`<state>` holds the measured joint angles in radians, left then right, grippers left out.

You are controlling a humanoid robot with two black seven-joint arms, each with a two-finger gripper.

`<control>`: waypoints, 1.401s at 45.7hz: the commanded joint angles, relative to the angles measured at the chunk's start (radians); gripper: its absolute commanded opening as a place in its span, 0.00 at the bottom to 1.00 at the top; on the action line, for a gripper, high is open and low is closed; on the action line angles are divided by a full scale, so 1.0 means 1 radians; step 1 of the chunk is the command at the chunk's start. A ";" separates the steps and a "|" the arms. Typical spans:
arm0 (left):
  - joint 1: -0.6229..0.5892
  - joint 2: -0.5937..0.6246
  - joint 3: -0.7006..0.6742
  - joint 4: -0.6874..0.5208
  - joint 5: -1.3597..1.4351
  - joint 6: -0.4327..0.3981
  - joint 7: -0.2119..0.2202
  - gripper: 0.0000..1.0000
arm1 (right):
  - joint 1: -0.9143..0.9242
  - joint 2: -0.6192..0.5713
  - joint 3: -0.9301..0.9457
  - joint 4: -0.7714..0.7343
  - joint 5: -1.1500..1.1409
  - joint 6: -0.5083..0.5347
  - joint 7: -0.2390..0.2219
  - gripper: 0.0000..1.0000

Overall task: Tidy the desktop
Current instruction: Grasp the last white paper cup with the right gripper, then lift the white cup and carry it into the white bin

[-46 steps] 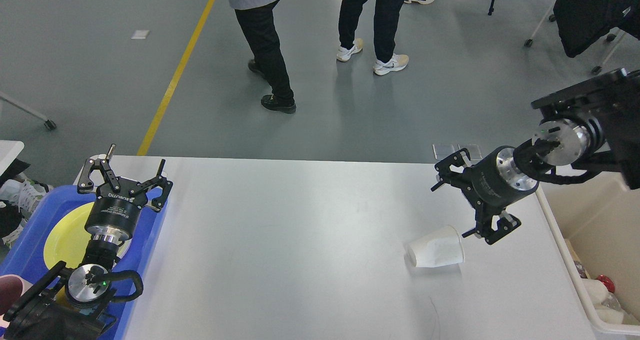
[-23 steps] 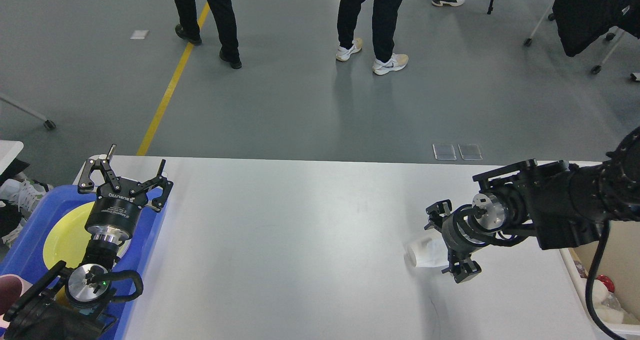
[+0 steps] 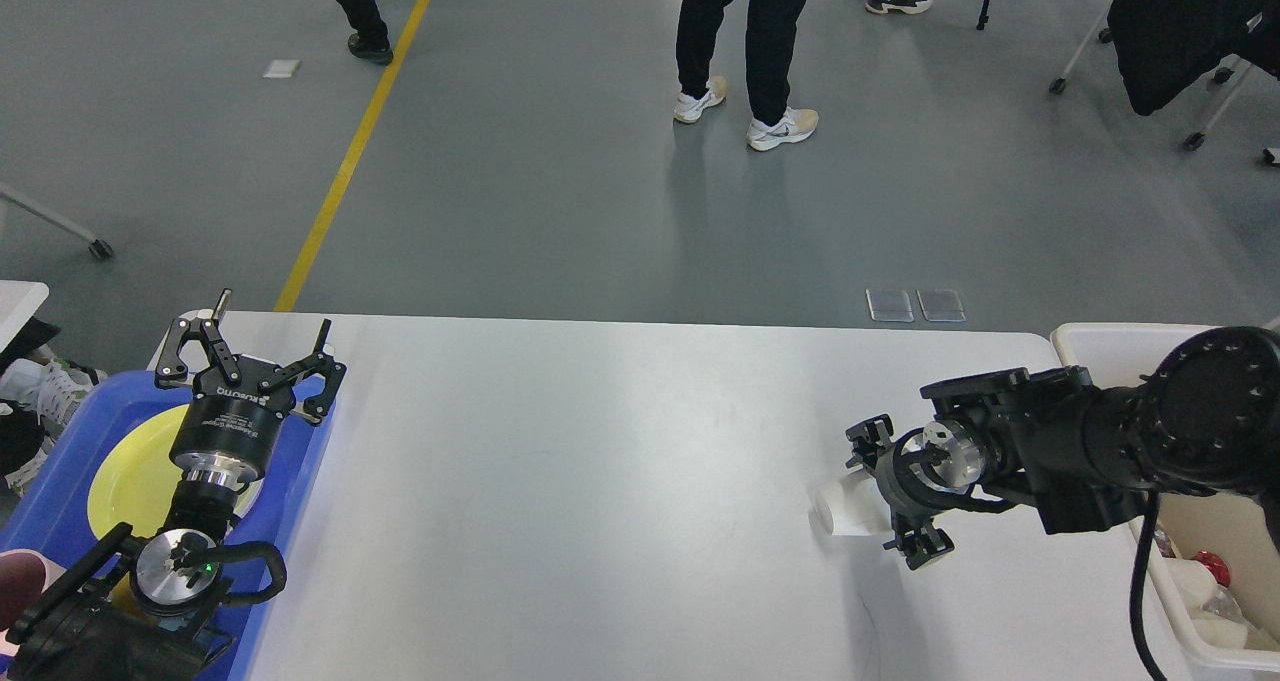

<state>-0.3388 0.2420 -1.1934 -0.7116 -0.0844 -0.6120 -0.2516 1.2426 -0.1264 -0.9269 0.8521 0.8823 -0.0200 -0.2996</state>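
One cup (image 3: 845, 509) lies on its side at the right of the desktop (image 3: 600, 481), between the spread fingers of the right gripper (image 3: 885, 491); whether they touch it seems unclear. The left gripper (image 3: 250, 356) hangs unclenched over the blue tray (image 3: 60, 461), far left.

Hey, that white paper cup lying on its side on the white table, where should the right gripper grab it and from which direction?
Grip the white paper cup across its round side wall, near the middle. It lies tipped over on the white tabletop, closed base pointing left, so the wall is the widest graspable part. Come down from above, where the right gripper already straddles it, one finger on the far side and one on the near side.
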 commanded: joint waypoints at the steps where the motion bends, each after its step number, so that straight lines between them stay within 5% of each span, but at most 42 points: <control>1: 0.000 0.000 0.000 0.000 0.000 0.000 0.000 0.96 | -0.008 0.001 0.000 -0.002 -0.003 -0.011 0.000 1.00; 17: 0.000 0.000 0.000 0.000 0.000 0.000 0.000 0.96 | -0.080 -0.001 0.052 -0.085 -0.008 -0.012 -0.001 0.99; 21: 0.000 0.000 0.000 0.000 0.000 0.000 0.000 0.96 | -0.083 -0.002 0.077 -0.084 -0.009 -0.005 0.000 0.86; 30: 0.000 -0.001 0.000 0.001 0.000 0.000 0.000 0.96 | -0.072 -0.001 0.082 -0.067 -0.009 0.000 0.000 0.40; 43: 0.000 0.000 0.000 0.000 0.000 0.000 0.000 0.96 | -0.061 -0.013 0.080 -0.048 -0.011 0.002 -0.001 0.01; 64: 0.000 0.000 0.000 0.000 0.000 0.000 0.000 0.96 | 0.319 -0.119 -0.064 0.278 -0.149 0.053 -0.059 0.00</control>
<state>-0.3391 0.2413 -1.1935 -0.7117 -0.0844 -0.6120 -0.2516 1.4185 -0.2398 -0.9144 1.0371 0.7678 -0.0118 -0.3380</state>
